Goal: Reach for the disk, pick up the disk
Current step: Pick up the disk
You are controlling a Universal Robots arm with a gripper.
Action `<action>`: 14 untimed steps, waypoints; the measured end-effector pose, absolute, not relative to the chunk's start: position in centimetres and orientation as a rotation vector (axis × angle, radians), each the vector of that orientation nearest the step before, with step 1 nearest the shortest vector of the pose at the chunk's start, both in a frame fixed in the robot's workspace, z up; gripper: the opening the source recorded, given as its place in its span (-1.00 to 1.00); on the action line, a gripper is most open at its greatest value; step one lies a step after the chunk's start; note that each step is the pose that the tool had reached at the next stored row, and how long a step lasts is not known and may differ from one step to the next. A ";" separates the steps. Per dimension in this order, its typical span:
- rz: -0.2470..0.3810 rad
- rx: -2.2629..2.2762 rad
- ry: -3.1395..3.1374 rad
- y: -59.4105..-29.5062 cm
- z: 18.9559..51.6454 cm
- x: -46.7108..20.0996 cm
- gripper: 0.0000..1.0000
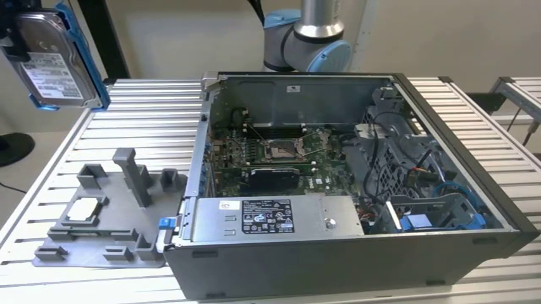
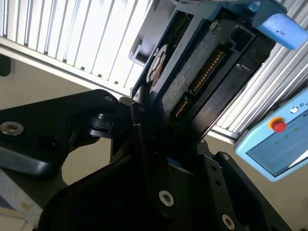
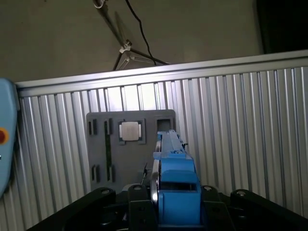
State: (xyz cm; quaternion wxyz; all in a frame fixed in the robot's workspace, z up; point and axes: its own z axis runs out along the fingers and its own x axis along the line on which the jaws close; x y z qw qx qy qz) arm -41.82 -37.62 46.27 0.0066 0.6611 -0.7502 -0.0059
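Exterior view: you have the disk (image 1: pixel 57 60) aloft at 10 o'clock from the computer case (image 1: pixel 338 266), long axis near upright. First wrist view: gripper (image 3: pixel 175 195) pinches it edge-on, centred in the grip, above the grey tray (image 3: pixel 134 163).

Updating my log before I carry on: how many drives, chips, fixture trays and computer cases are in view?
disk, held in the claw: 1
small square chip, lying in the tray: 1
grey fixture tray: 1
open computer case: 1
Total: 4
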 end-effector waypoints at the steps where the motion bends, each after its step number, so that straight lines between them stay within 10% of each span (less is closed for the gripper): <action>1: -0.018 2.068 -2.347 -37.6 46.4 -41.8 -1.00; 14: -0.017 2.068 -2.347 -37.6 47.4 -41.8 -1.00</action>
